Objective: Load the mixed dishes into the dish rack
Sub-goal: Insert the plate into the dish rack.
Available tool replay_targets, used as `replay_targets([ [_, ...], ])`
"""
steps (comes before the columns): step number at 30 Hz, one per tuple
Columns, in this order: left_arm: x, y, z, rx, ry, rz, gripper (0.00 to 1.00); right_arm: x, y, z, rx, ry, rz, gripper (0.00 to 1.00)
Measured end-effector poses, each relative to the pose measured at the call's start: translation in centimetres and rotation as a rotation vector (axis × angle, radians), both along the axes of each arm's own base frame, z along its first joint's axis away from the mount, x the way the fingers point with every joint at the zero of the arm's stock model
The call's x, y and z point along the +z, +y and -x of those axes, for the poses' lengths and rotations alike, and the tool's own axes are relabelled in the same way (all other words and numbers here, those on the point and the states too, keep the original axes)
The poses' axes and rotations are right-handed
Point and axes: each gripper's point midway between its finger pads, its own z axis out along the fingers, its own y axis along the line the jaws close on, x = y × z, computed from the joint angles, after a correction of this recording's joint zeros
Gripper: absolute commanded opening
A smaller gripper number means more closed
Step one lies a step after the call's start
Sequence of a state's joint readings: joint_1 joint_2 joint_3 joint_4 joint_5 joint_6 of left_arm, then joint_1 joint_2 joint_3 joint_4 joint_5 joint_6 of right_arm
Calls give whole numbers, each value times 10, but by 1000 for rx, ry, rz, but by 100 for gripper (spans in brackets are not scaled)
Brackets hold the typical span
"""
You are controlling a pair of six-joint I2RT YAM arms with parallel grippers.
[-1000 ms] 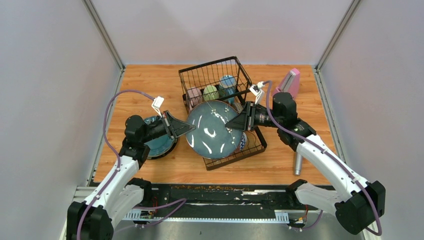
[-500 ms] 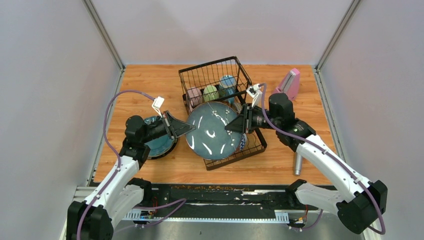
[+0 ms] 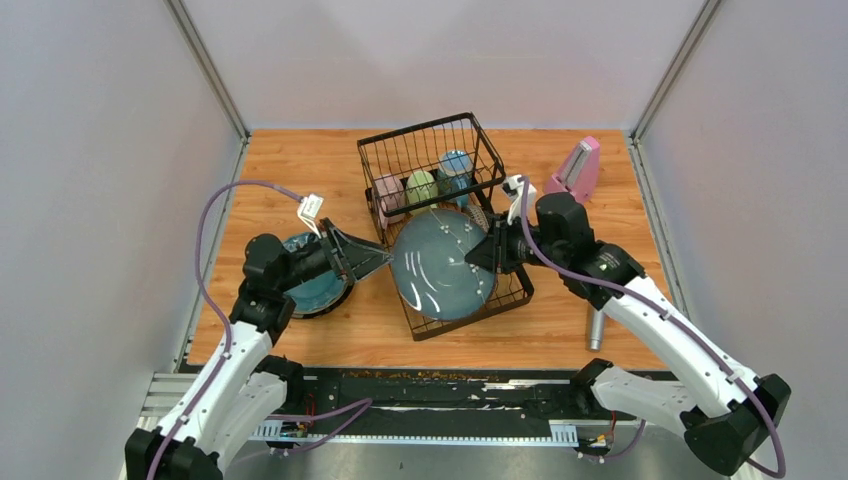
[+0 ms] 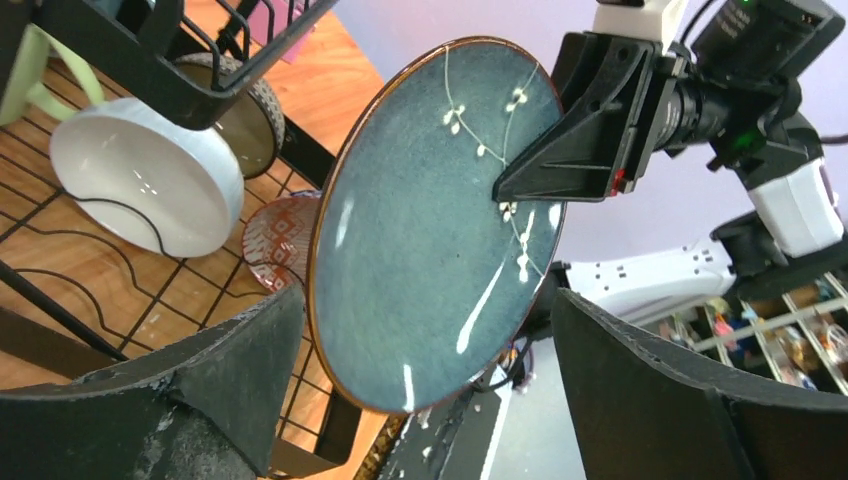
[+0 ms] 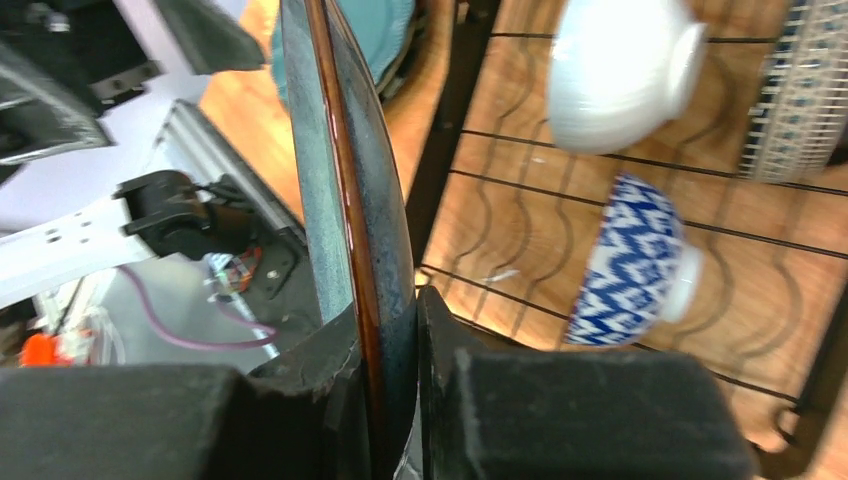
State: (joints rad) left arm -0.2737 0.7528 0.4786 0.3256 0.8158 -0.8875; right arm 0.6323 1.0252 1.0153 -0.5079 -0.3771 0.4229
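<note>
At the far left of the desk (image 3: 300, 160) a second blue-grey plate (image 3: 316, 290) lies flat, partly under the left arm. Just right of it the left claw (image 3: 370, 258) is spread wide and grips nothing; in its wrist view its two fingers (image 4: 230, 380) stand either side of the big speckled plate (image 3: 445, 265) without touching it. That plate stands tilted on edge over the low tray of the dish rack (image 3: 515, 290), its face turned toward the left arm. Whether its lower rim sits in a slot cannot be told. Behind it, the rack's tall basket holds a pink mug (image 3: 388, 188), a pale-green mug (image 3: 421, 184) and a blue mug (image 3: 455, 163). On the tray lie a white bowl (image 5: 615, 70) and a patterned bowl (image 4: 275, 235), blue outside and red inside, close to the plate's edge. The right claw (image 3: 475, 255) is pinched nearly closed on the plate's right rim, its fingers (image 5: 470, 400) pressing both faces. Farther right, a pink metronome (image 3: 577, 165) stands near the back of the desk, and a silver microphone (image 3: 596, 328) lies near the front under the right arm.
</note>
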Motion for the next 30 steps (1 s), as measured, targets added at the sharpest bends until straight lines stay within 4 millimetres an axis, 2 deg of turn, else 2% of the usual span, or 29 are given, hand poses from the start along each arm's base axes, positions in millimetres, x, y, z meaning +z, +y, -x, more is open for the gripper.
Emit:
replay_targets([
  [4,12,8,-2,70,-46,-47,100,5,-24,-6,-88,-71,88,0],
  [9,17,26,-8,197,-78,-141,100,32,-61,-6,-206,-218,135,0],
  [13,5,44,-13,314,-55,-211,100,71,-94,-5,-326,-360,143,0],
  [18,-12,69,-16,459,-2,-278,100,123,-122,-18,-473,-512,147,0],
  [24,-33,101,-16,633,73,-358,100,164,-137,-45,-611,-609,191,0],
  [30,-52,130,-12,774,145,-431,100,189,-125,-86,-668,-664,252,0],
])
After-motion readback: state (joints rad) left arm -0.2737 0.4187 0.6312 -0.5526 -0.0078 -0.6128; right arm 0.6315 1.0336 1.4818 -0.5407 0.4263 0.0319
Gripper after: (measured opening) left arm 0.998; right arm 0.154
